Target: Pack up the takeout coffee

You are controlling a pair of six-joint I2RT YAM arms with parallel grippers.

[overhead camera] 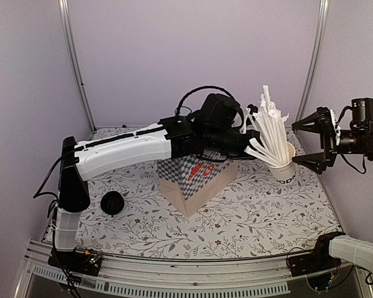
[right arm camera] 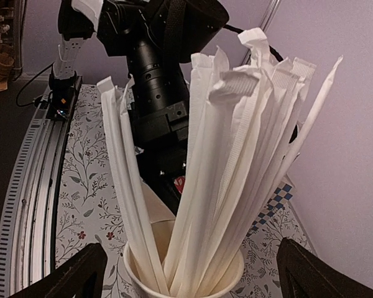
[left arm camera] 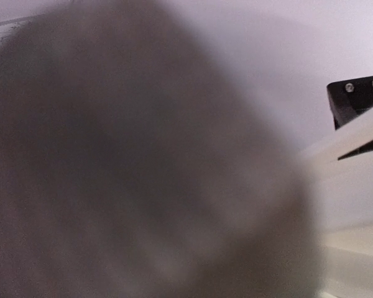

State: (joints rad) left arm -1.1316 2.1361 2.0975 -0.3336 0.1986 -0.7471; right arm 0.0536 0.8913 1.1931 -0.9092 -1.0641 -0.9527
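Both grippers well apart from takeout coffee (overhead camera: 112, 203) beside left arm base; left gripper (overhead camera: 253, 144) pinched closed, right gripper (overhead camera: 296, 145) spread wide beside straw cup (overhead camera: 285, 167).

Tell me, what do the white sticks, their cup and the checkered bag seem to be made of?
Sticks: probably straws in matte white paper wrappers, with ribbed crimped edges and crumpled tips. Cup: apparently matte white paper, rolled rim, black print. Checkered bag: paper or thin card, matte tan sides, sharp folds.
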